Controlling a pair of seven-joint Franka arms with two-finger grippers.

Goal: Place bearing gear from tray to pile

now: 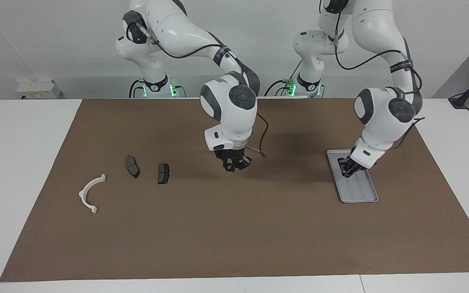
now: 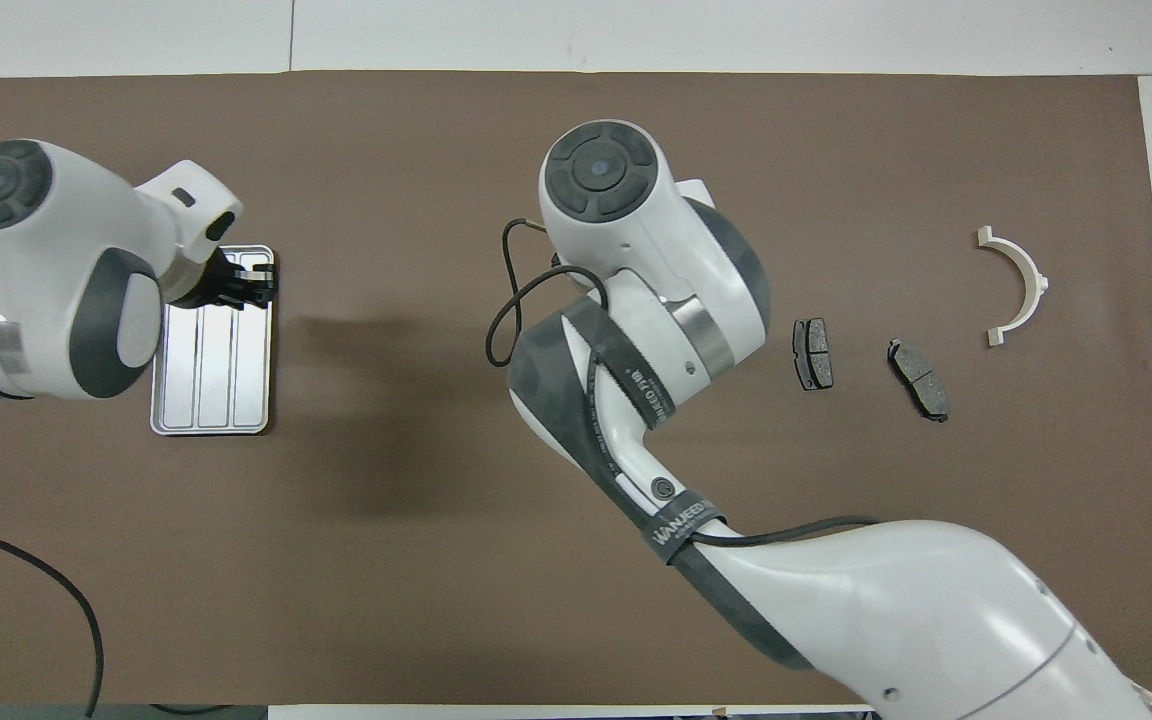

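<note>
Left tool (image 1: 349,170) is low over the tray (image 1: 360,195), at about three o'clock on the brown mat (image 1: 234,236) in the facing view. It covers the tray's twelve o'clock end there. Whether this tool is spread or pressed together cannot be told. The bearing gear is not seen by itself: the tray's open floor is bare, so the gear is most likely under or within that tool, though neither view confirms it.

Right tool (image 1: 234,165) hangs over bare mat near the centre, moving, and its state cannot be told either.

The pile lies at about nine o'clock in the facing view, well apart from the tray. It is made up of a white half-ring bracket (image 1: 90,193) and two dark brake pads (image 1: 132,166) (image 1: 163,173), none touching another.

The step in hand appears to be the carry from the tray. It would go best with a lift clear of the raised rim before the long carry across the tabletop (image 1: 23,162).

The tray is silver-grey metal, smooth and reflective, with rounded corners and lengthwise ribs along which a round part might roll or slide. The bracket looks like matte plastic, a thin arc with small end tabs. The pads are flat, dull and grainy-looking, and the mat is an even, matte brown.
</note>
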